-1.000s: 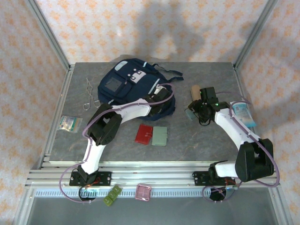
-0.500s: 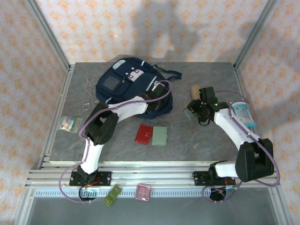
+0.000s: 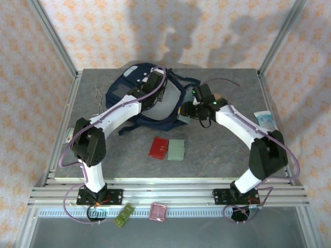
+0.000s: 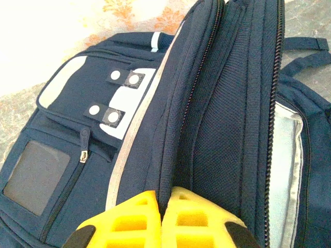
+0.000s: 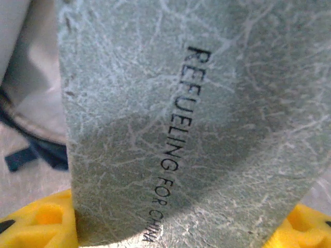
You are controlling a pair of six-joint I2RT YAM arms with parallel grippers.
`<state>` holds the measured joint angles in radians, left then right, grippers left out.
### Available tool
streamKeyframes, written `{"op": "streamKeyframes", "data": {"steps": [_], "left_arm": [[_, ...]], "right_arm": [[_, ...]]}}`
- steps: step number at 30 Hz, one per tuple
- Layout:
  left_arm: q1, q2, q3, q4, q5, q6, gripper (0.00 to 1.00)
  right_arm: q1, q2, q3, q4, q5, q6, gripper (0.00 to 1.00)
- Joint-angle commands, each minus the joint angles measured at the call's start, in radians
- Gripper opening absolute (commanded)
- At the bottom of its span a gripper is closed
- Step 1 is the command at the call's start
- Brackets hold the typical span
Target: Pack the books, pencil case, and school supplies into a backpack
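Left gripper (image 3: 156,81) is closed on the backpack (image 3: 116,101), pinching a fold of navy fabric beside a zip between its yellow fingers (image 4: 129,219). In the left wrist view the fabric runs up from the pinch as a raised ridge, with zip tracks along it. To its left lies the front of the pack with its grey patch, white snap tabs and pale stripe, and to its right a pale lining shows inside the opening. The backpack sits on the table (image 3: 222,150) at the far edge, left of centre, its mouth facing the right edge.

Right gripper (image 3: 189,111) grips the slab (image 3: 182,119) across its width, one yellow finger (image 5: 41,219) at each side. It holds the slab just at the mouth of the backpack, by the pale lining. In the right wrist view the slab (image 5: 181,103) is slate-grey with a cracked texture and dark lettering along it. Whether it touches the backpack cannot be told.

Red case (image 3: 158,147) and green case (image 3: 177,150) lie flat, side by side and touching, at the middle of the surface toward the near edge, well apart from both grippers. A light-blue packet (image 3: 267,120) lies at the right edge, and a thin metal tool (image 3: 97,95) near the left edge just beside the backpack
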<state>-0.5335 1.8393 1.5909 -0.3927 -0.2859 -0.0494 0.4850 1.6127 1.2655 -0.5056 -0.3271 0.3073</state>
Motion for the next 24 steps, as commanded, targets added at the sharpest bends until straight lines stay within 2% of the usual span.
{"op": "streamKeyframes", "data": {"steps": [1, 6, 9, 14, 20, 22, 24], "left_arm": [[0.026, -0.047, 0.043, 0.009, -0.019, 0.032, 0.0], [0.045, -0.07, 0.051, 0.005, -0.01, 0.038, 0.0], [0.06, -0.08, 0.048, 0.002, -0.003, 0.037, 0.0], [0.074, -0.097, 0.033, 0.009, 0.004, 0.034, 0.0], [0.074, -0.095, 0.033, 0.009, 0.025, 0.024, 0.0], [0.075, -0.094, 0.027, 0.012, 0.033, 0.02, 0.0], [0.074, -0.095, 0.014, 0.016, 0.04, 0.011, 0.0]], "right_arm": [[0.028, 0.091, 0.101, -0.037, -0.025, -0.185, 0.31], [0.077, 0.283, 0.299, -0.139, 0.007, -0.298, 0.33], [0.097, 0.363, 0.375, -0.137, 0.023, -0.323, 0.34], [0.128, 0.455, 0.474, -0.141, 0.077, -0.362, 0.42], [0.129, 0.43, 0.486, -0.126, 0.188, -0.321, 0.71], [0.127, 0.387, 0.452, -0.105, 0.202, -0.303, 1.0], [0.125, 0.34, 0.413, -0.083, 0.184, -0.281, 1.0]]}}
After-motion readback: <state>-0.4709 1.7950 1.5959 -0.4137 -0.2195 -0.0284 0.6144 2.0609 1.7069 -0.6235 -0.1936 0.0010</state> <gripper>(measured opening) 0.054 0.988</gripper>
